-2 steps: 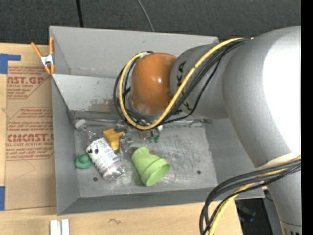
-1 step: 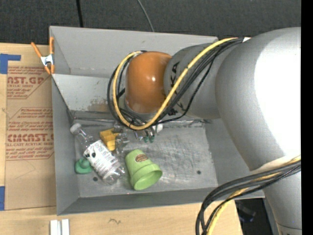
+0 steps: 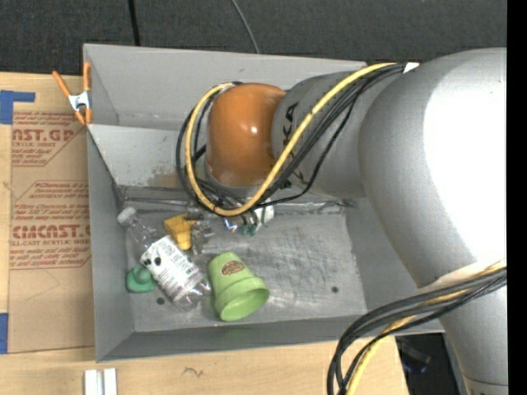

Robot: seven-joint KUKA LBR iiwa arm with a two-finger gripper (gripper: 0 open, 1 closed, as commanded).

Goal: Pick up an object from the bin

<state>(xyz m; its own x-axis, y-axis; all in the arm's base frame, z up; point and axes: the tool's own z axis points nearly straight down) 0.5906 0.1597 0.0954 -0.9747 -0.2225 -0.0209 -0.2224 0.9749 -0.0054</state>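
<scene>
My gripper [image 3: 249, 219] hangs low at the back middle of the bin, mostly hidden under the arm's orange cover. Just left of it lies a small yellow piece [image 3: 178, 230]. In front of that lies a clear plastic bottle with a white label [image 3: 170, 270], on its side. A light green cup [image 3: 235, 285] lies tipped over in front of the gripper, its base toward the gripper. I see nothing held by the gripper.
A small green piece [image 3: 137, 281] sits by the bottle near the left wall. A clear cap-like bit [image 3: 126, 216] lies at the back left. The right half of the bin floor is bare metal, partly covered by the big arm.
</scene>
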